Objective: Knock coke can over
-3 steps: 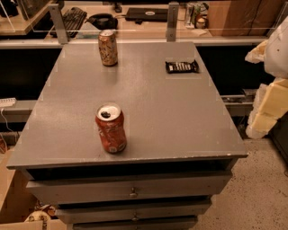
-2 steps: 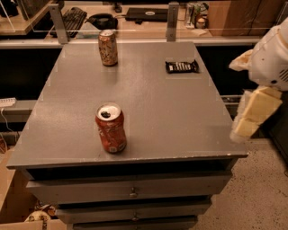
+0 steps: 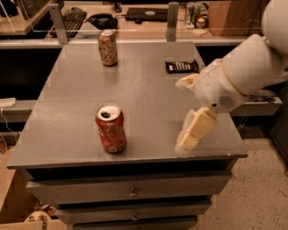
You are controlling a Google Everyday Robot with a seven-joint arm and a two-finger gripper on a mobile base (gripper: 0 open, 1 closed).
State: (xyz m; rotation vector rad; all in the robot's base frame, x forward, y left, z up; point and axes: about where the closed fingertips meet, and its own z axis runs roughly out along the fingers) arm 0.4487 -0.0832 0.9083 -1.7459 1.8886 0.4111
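We see the coke can [image 3: 110, 129] upright on the gray surface [image 3: 148, 90]; at its 3 o'clock our end effector [image 3: 181, 114] hovers, spread wide, holding nothing.

This looks like an office or lab workroom. Along the far side runs a desk [image 3: 135, 29] with a keyboard [image 3: 72, 20] and a flat black device [image 3: 144, 13] on it, behind two metal posts [image 3: 58, 22]. In the middle stands a grey cabinet [image 3: 148, 90] with drawers [image 3: 132, 192]. A power strip [image 3: 6, 102] lies at the left, a cardboard box [image 3: 13, 197] sits near left, and the floor [image 3: 261, 188] is speckled. The gripper [image 3: 193, 132] hangs over the cabinet's near right part.
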